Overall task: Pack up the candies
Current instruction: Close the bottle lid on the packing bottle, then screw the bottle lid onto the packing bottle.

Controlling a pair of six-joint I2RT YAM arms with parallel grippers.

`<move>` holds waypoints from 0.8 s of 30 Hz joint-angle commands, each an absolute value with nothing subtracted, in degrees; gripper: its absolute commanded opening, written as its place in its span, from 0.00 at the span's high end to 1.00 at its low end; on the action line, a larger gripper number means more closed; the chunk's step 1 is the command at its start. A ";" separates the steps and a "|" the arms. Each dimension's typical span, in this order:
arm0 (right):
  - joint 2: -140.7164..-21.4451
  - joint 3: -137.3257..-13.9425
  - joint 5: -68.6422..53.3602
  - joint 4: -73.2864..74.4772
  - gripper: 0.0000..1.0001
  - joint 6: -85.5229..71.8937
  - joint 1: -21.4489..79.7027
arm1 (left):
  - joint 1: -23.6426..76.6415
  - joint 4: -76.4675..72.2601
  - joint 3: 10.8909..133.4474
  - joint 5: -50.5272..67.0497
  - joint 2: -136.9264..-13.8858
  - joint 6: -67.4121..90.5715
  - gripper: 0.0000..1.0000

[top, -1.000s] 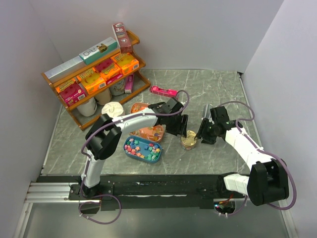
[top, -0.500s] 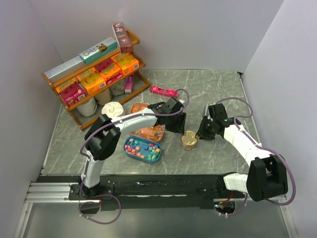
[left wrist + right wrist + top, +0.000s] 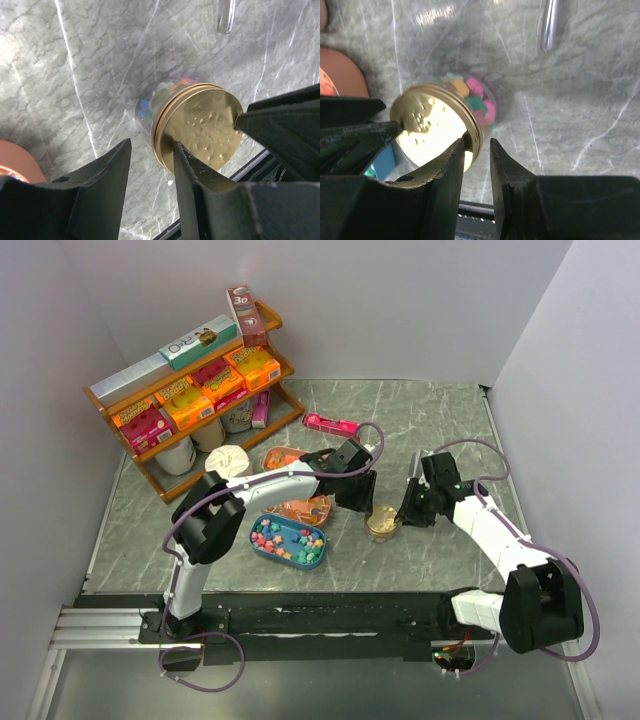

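Observation:
A small clear jar (image 3: 381, 523) with a gold lid (image 3: 200, 125) stands mid-table, and candies (image 3: 477, 97) in mixed colours show through its glass. More candies lie in a blue oval tray (image 3: 288, 540). My left gripper (image 3: 151, 150) is open at the jar's left side. Its right finger lies over the lid's edge, with part of the lid in the gap. My right gripper (image 3: 476, 145) is open at the jar's right side. Its left finger touches the lid's rim (image 3: 475, 135), and the lid's edge reaches between the jaws.
A wooden rack (image 3: 190, 390) with orange and pink boxes stands at the back left. Two orange dishes (image 3: 300, 507) (image 3: 283, 456), a cream round lump (image 3: 227, 459) and a pink packet (image 3: 330, 424) lie behind the jar. A metal rod (image 3: 550, 25) lies just past it.
Both grippers' jaws have narrowed. The right gripper has stayed at the jar, and its finger meets the lid rim. The left arm has barely shifted.

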State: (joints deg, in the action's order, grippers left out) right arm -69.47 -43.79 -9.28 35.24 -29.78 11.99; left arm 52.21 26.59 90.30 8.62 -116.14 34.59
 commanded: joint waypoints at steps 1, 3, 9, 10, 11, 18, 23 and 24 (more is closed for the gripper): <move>-67.76 -42.89 -10.19 38.93 0.66 -26.46 12.83 | 52.82 25.23 89.04 7.30 -117.16 34.54 0.55; -68.02 -42.98 -11.68 39.02 0.66 -25.93 13.62 | 52.91 24.87 88.60 6.95 -116.90 34.45 0.55; -70.84 -42.80 -11.87 38.32 0.68 -25.57 15.55 | 53.09 22.86 86.14 6.86 -115.84 34.45 0.61; -71.10 -42.72 -11.52 38.15 0.69 -25.92 15.90 | 53.17 22.50 85.18 6.86 -115.75 34.45 0.62; -71.54 -42.54 -11.08 38.14 0.70 -26.10 16.08 | 53.35 22.15 84.73 6.59 -115.58 34.63 0.64; -71.19 -40.78 -6.51 40.25 0.81 -28.65 16.70 | 53.96 19.52 82.53 5.28 -115.93 35.16 0.69; -71.19 -38.85 -6.59 39.64 0.83 -28.65 17.40 | 54.40 18.11 81.48 4.13 -116.28 35.25 0.69; -71.54 -38.93 -6.68 39.55 0.85 -28.91 17.49 | 54.49 17.84 81.13 3.96 -116.37 35.24 0.69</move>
